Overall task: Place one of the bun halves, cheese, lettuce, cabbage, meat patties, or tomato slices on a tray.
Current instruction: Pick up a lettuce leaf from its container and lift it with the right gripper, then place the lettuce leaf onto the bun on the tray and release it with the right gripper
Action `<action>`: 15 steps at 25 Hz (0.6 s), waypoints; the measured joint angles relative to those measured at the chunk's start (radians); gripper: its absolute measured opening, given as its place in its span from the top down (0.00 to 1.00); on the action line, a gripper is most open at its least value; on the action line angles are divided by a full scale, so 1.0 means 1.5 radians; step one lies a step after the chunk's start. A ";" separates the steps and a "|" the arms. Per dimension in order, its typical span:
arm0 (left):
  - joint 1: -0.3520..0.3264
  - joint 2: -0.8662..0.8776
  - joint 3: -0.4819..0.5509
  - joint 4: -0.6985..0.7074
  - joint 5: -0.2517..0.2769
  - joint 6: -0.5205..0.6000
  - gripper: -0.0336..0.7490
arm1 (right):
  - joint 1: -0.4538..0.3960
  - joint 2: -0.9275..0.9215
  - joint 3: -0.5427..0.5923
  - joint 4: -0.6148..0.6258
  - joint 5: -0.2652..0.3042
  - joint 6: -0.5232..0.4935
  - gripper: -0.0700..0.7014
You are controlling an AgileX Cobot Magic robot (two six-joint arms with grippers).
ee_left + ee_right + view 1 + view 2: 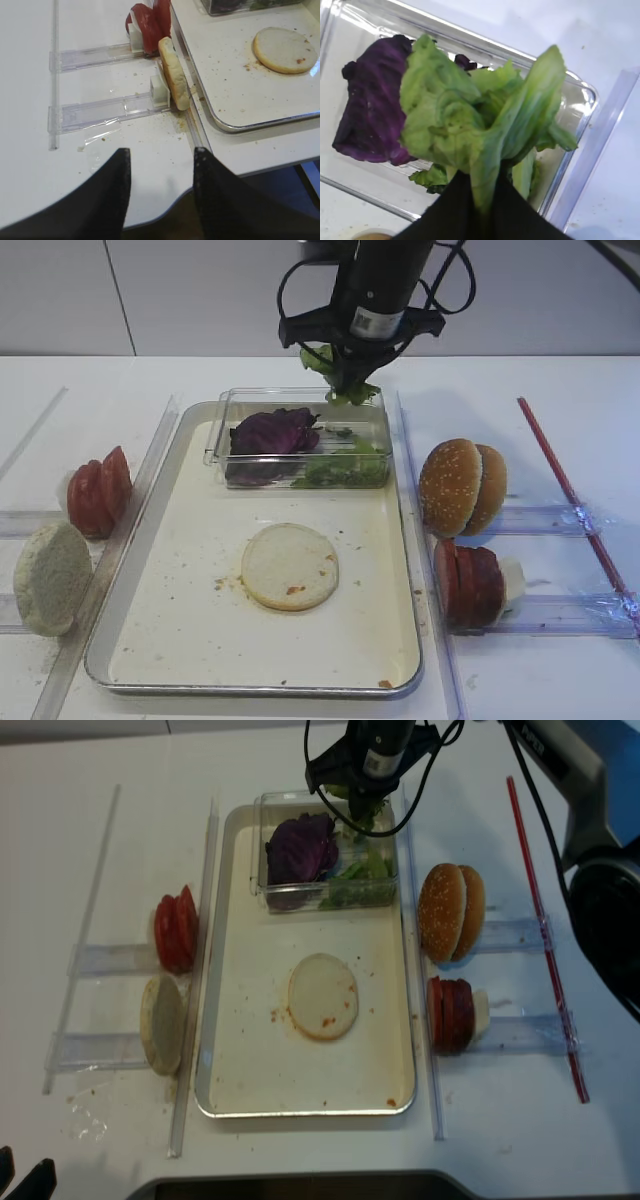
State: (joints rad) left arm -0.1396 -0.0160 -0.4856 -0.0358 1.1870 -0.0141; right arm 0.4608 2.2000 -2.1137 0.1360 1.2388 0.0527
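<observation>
lifting a clump of lettuce [470, 120] clear of the clear plastic box [228, 408] is, as we judge it, the step in hand: the right gripper [352, 378] hangs over the box's far right corner with its jaws shut tight on the leaf stems, the ruffled leaves hanging free above the purple cabbage [272, 432] and the lettuce left in the box. next we reckon the arm must carry the clump toward us and lower it onto the pale bun half [290, 566] lying flat on the tray [190, 640], then open. the left gripper [160, 180] waits off the tray's near left corner, jaws apart and empty. in the right wrist view the fingers are a dark blur, so we cannot see how deep the stems sit between them
</observation>
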 joint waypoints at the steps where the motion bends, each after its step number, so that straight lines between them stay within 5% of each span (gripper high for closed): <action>1: 0.000 0.000 0.000 0.000 0.000 0.000 0.59 | 0.000 -0.008 0.000 0.000 0.000 0.000 0.81; 8: 0.000 0.000 0.000 0.000 0.000 0.000 0.59 | 0.005 -0.083 0.001 0.011 0.004 0.007 0.81; 15: 0.000 0.000 0.000 0.000 0.000 0.000 0.59 | 0.060 -0.192 0.100 0.003 0.006 0.010 0.81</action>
State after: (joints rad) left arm -0.1396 -0.0160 -0.4856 -0.0358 1.1870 -0.0141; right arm 0.5510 1.9125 -1.9641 0.1398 1.2473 0.0681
